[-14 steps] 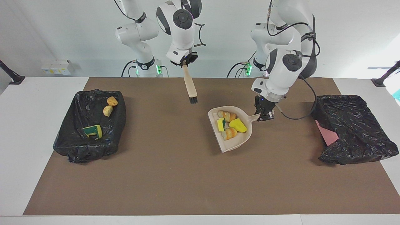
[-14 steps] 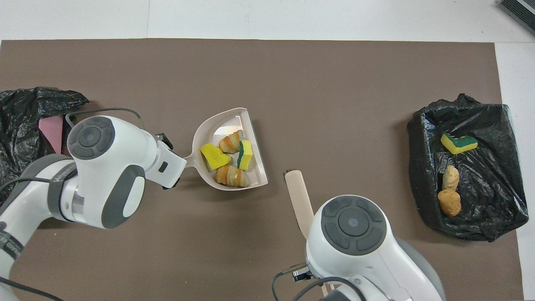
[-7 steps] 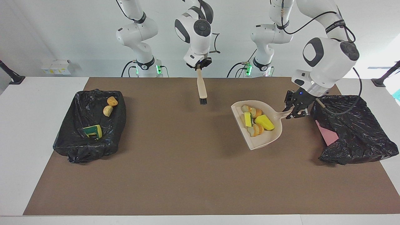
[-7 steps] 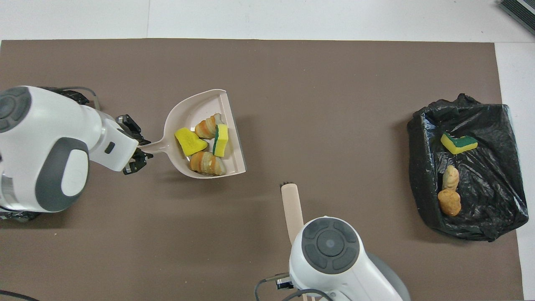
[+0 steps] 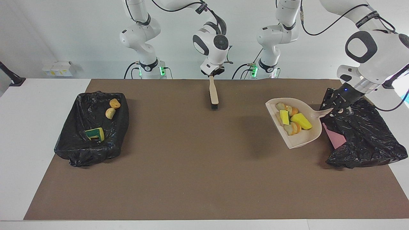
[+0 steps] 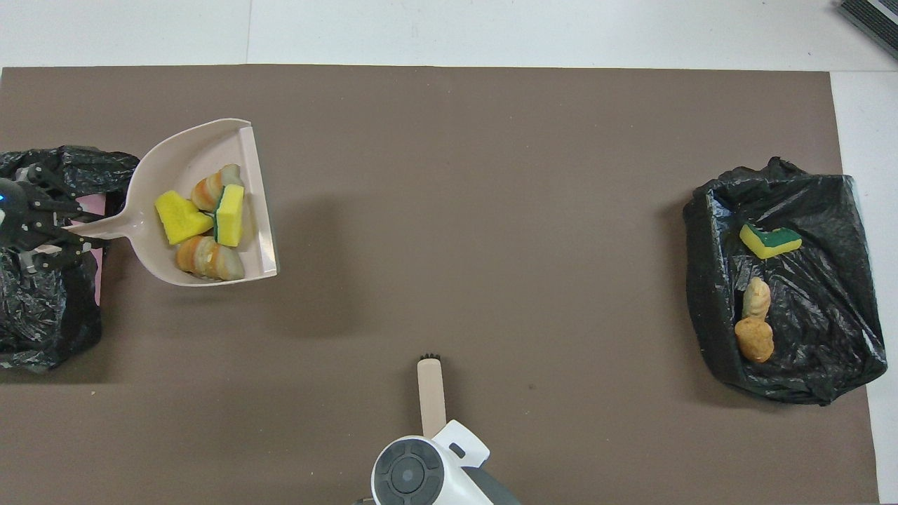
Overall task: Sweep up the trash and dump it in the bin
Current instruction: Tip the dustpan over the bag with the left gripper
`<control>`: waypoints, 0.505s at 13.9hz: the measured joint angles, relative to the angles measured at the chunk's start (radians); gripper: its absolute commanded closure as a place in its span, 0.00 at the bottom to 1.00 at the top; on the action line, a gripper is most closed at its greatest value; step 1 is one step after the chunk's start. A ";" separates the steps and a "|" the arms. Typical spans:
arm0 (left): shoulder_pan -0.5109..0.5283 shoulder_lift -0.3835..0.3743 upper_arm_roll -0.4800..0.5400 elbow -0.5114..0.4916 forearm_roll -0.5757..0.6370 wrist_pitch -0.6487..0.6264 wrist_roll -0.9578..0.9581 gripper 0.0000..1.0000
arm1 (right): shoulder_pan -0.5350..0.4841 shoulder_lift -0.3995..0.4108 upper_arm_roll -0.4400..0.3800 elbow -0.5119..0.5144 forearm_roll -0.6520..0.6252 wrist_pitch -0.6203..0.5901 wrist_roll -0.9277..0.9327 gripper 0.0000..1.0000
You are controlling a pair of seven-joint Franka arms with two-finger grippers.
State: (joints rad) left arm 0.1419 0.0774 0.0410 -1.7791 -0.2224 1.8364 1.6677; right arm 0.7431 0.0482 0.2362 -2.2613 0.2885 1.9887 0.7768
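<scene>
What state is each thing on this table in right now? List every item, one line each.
Dustpan: lifted, loaded, beside the left arm's bin.
Trash pieces: four, heaped in the dustpan.
Left gripper: shut on the dustpan's handle.
Brush: hanging bristles-down, held by the right gripper.
Bin at the left arm's end: no trash visible inside.
Bin at the right arm's end: holds three pieces.

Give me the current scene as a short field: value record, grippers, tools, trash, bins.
left gripper: shut on the dustpan handle, over the edge of the bin at the left arm's end
dustpan: lifted, carrying four trash pieces, two yellow sponge bits and two tan-orange chunks
right gripper: shut on the brush, held bristles down over the mat's edge nearest the robots
brush: hanging, not near any trash
bin at left arm's end: black-lined, pink patch showing
bin at right arm's end: holds three pieces
mat: no loose trash seen
</scene>
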 measured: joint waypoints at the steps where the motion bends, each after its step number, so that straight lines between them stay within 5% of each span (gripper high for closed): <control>1: 0.027 0.003 0.000 0.005 0.004 -0.002 0.031 1.00 | -0.001 -0.001 -0.002 -0.005 0.006 0.001 0.000 1.00; 5: 0.135 0.009 0.003 0.032 0.072 -0.004 0.144 1.00 | -0.004 -0.002 -0.004 -0.008 0.065 0.022 -0.002 0.99; 7: 0.200 0.030 0.004 0.054 0.093 -0.003 0.214 1.00 | -0.004 -0.002 -0.006 -0.013 0.081 0.047 -0.002 0.82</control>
State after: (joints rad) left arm 0.3422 0.1070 0.0452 -1.7247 -0.1295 1.8331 1.8820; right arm 0.7388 0.0465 0.2303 -2.2742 0.3695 2.0355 0.7749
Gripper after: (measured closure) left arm 0.692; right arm 0.736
